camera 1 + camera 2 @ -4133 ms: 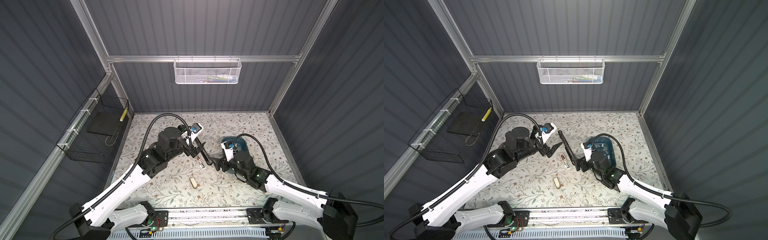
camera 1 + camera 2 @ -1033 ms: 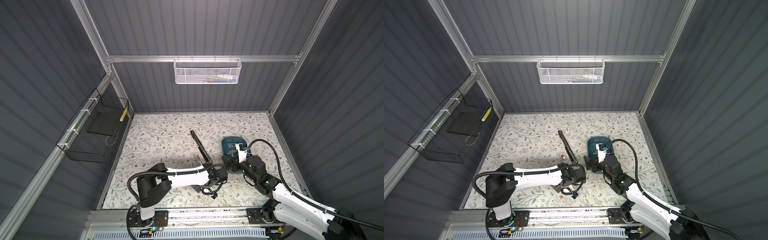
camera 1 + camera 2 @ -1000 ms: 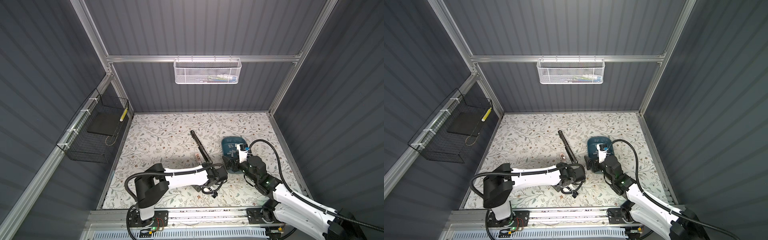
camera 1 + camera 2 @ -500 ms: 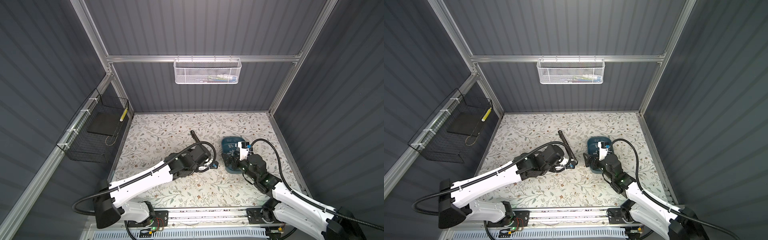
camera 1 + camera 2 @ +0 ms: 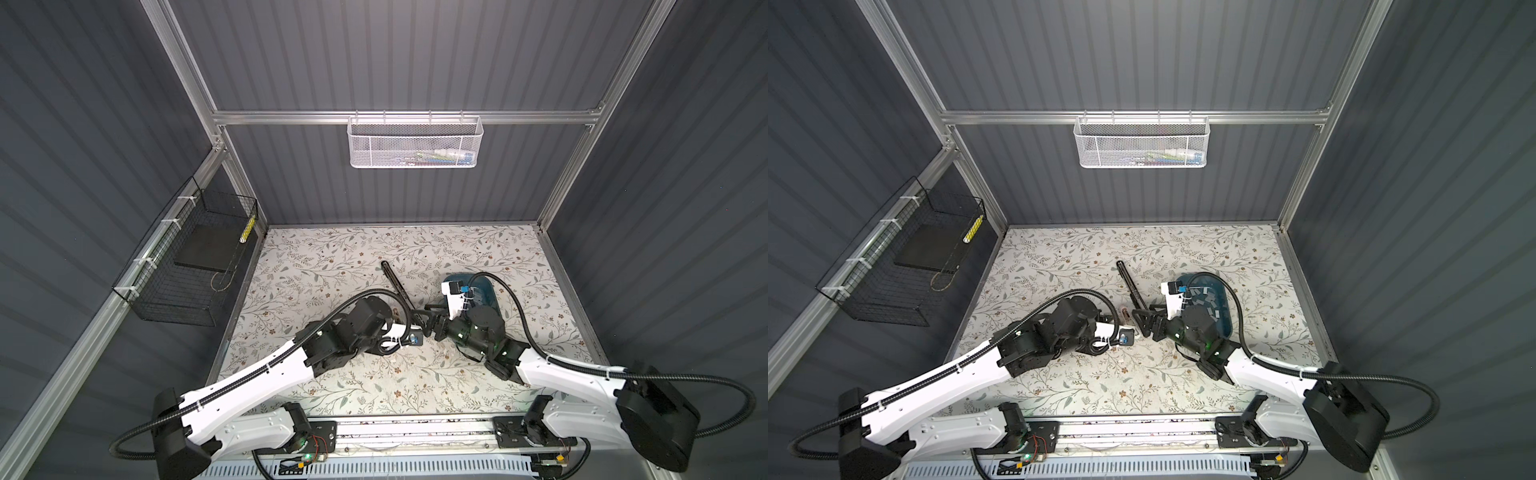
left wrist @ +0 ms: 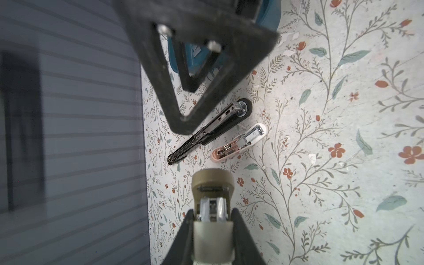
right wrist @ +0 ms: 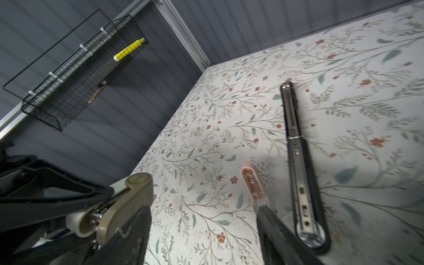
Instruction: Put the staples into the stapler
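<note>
Now we have the left end effector (image 6: 212, 220) pressed together on the tan stapler (image 6: 212, 183), pinching it so that one end sticks out past the fingers toward the black stapler (image 6: 211, 130). We place everything else by that black stapler, which lies swung open flat on the tabletop (image 6: 344, 114). The pink stapler (image 6: 238, 144) lies just beside it, roughly parallel and not touching. Our right end effector (image 7: 202, 220) sits at the black stapler's rounded end with its fingers spread wide and nothing between them. The tan stapler (image 7: 128, 197) is close against one finger (image 7: 135, 229). In a top view, the staples (image 5: 1204, 297) lie loose in the blue tray (image 5: 1223, 320), to the right of the black stapler (image 5: 1128, 278) and apart from it.
</note>
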